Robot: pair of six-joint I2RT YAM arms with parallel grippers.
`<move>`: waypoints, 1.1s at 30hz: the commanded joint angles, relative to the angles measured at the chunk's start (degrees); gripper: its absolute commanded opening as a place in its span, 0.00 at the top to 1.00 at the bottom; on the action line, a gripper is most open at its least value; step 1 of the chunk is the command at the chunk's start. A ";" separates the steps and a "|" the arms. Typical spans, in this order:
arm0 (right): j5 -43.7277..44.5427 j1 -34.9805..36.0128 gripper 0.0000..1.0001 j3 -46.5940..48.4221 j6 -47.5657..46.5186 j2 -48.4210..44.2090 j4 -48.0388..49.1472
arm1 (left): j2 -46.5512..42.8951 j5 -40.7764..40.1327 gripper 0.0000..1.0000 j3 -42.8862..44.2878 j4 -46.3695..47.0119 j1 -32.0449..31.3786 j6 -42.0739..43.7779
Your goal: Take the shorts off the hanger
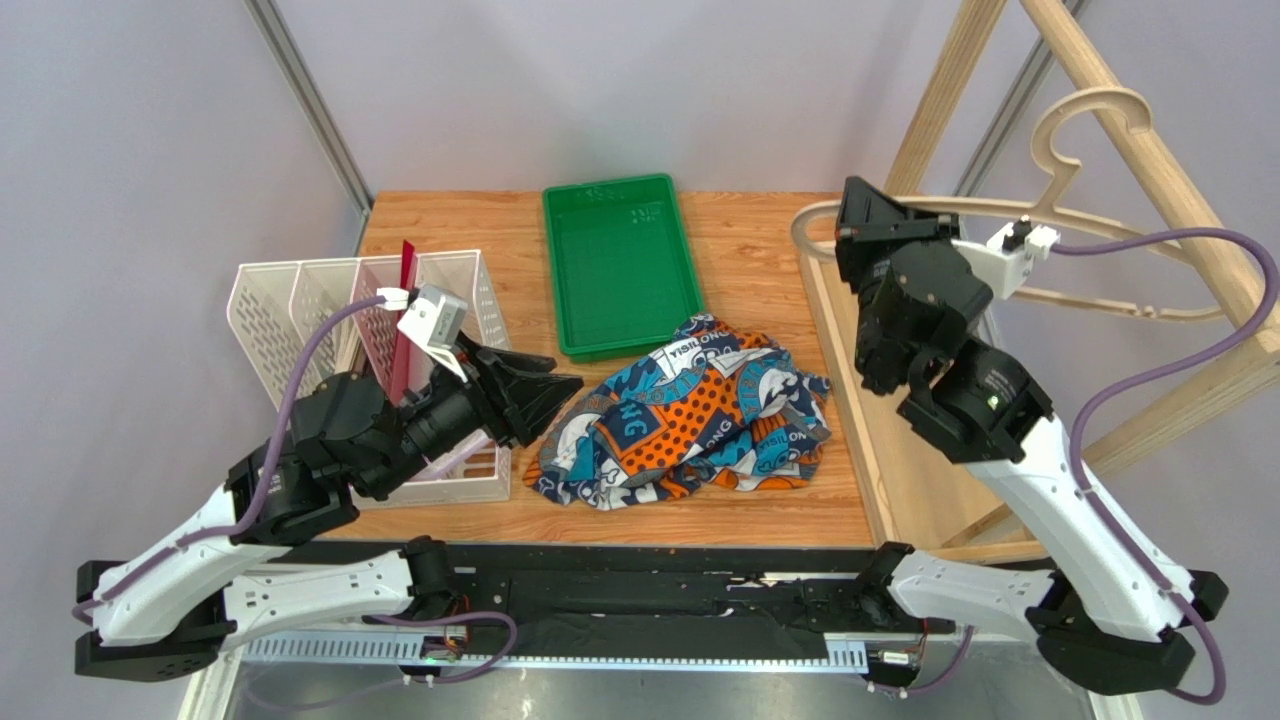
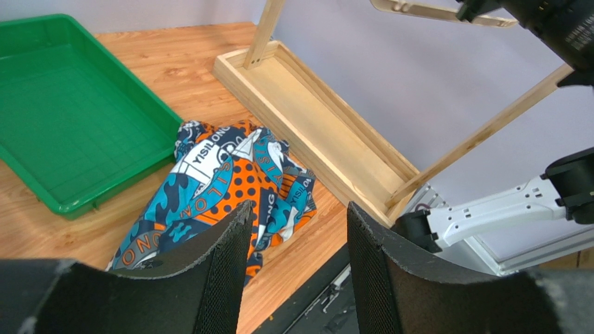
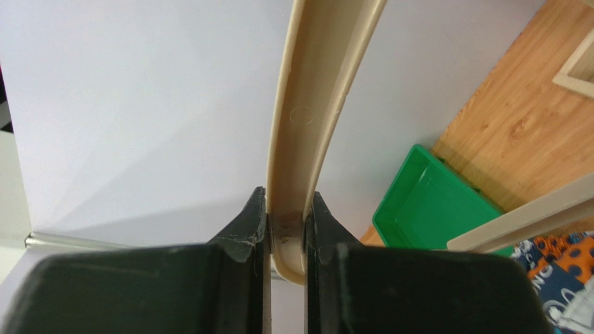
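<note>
- The shorts (image 1: 684, 413) lie in a crumpled heap on the table at the centre of the top view, just below the green tray (image 1: 553, 278). They are clear of the hanger (image 3: 307, 104), so the job looks all but done.
- The right gripper (image 3: 286, 229) is pinched tight on the hanger's curved end, at the upper right of the top view. It's a narrow hold far out on one shoulder, so the hanger could pivot or slip if the arm swings.
- I can't tell whether the hook rests on the wooden rack (image 1: 962, 90). If it does, pulling away could snag it or tip the rack.
- The left gripper (image 2: 300, 236) is partly open and holds nothing, held high above the table. A careless low sweep could catch the cloth and drag it toward the table's near edge.
</note>
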 commanded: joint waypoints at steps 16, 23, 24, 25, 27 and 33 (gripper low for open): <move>-31.07 -25.30 1.00 18.19 2.31 20.27 -0.79 | 0.07 -0.58 0.43 4.04 -3.28 -0.38 0.01; -32.60 -29.88 1.00 20.47 3.72 22.56 -1.40 | 0.95 -0.23 0.43 4.47 -3.02 -0.30 -0.07; -32.60 -30.23 1.00 20.65 3.99 22.73 -1.40 | 0.95 -0.23 0.43 4.56 -3.20 -0.38 -0.07; -32.69 -30.58 1.00 21.26 4.25 23.26 -1.40 | 1.12 -0.23 0.43 4.56 -3.20 -0.30 -0.16; -33.21 -31.72 1.00 22.31 5.30 23.79 -2.72 | 1.12 -0.05 0.43 4.39 -3.20 -0.38 -0.34; -35.41 -33.83 1.00 22.94 12.06 24.85 -8.52 | 0.60 0.30 0.43 3.95 -3.11 -0.38 -0.95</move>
